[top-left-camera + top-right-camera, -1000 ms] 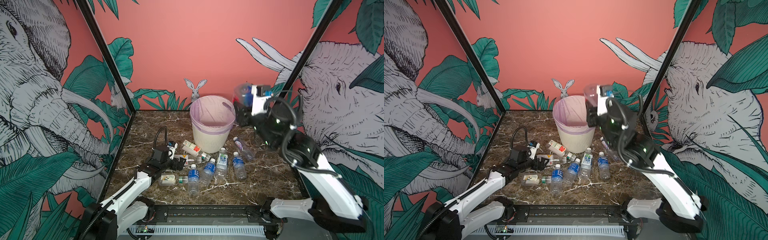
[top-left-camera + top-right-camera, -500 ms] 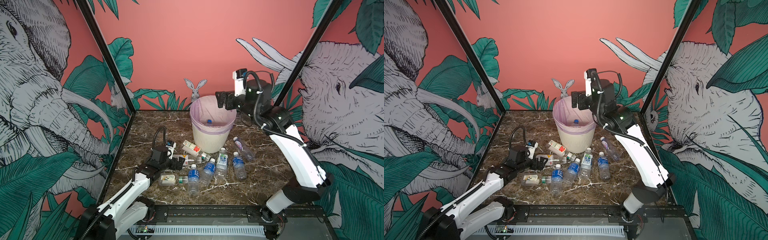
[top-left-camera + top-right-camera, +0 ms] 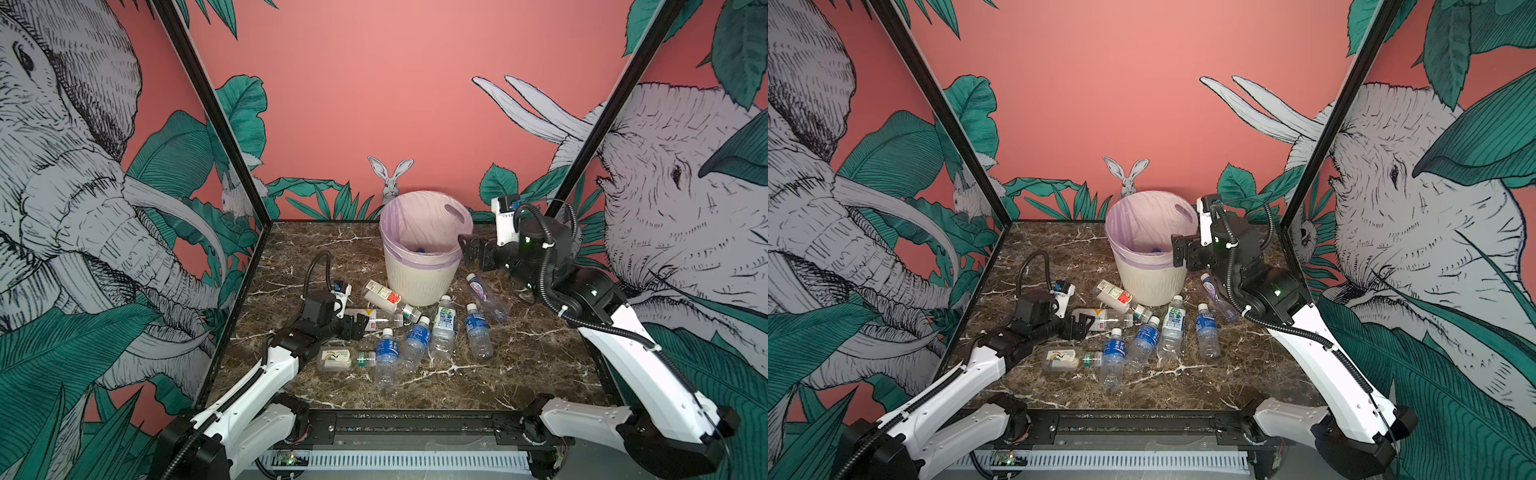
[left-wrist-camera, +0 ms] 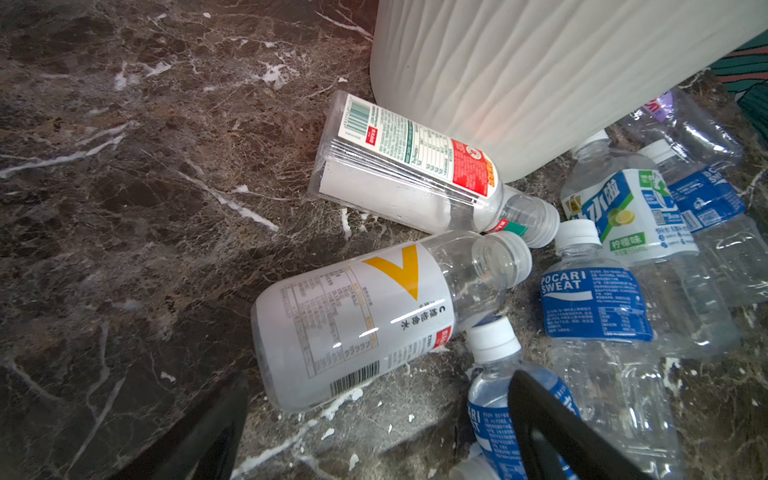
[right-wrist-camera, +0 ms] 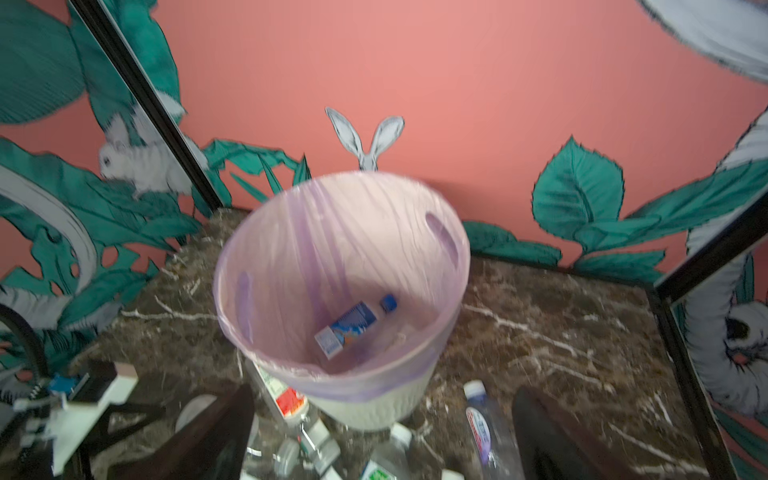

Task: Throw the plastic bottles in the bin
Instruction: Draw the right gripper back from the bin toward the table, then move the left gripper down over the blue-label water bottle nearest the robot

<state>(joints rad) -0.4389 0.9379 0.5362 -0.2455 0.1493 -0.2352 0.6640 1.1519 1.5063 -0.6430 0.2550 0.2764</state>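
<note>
The cream ribbed bin [image 3: 417,276] with its lilac bag stands at the back middle of the table. One blue-capped bottle [image 5: 349,328] lies inside it. My right gripper [image 3: 471,251] hangs open and empty at the bin's right rim. Several plastic bottles lie in front of the bin: a red-white one [image 3: 384,296], a yellow-chevron one [image 4: 361,320], blue-labelled ones [image 3: 387,357], a green-white one [image 3: 444,328], a purple one [image 3: 484,293] and a squat flat one [image 3: 336,359]. My left gripper [image 3: 359,326] is open, low over the table at the yellow-chevron bottle's base.
Black frame posts and painted walls close in the marble table [image 3: 540,365] on the left, back and right. A black rail [image 3: 415,424] runs along the front edge. The bin [image 3: 1150,282] stands close behind the bottle heap.
My right gripper opened and dropped its bottle into the bin, then swung down from above the bin to its right rim. My left gripper barely moved.
</note>
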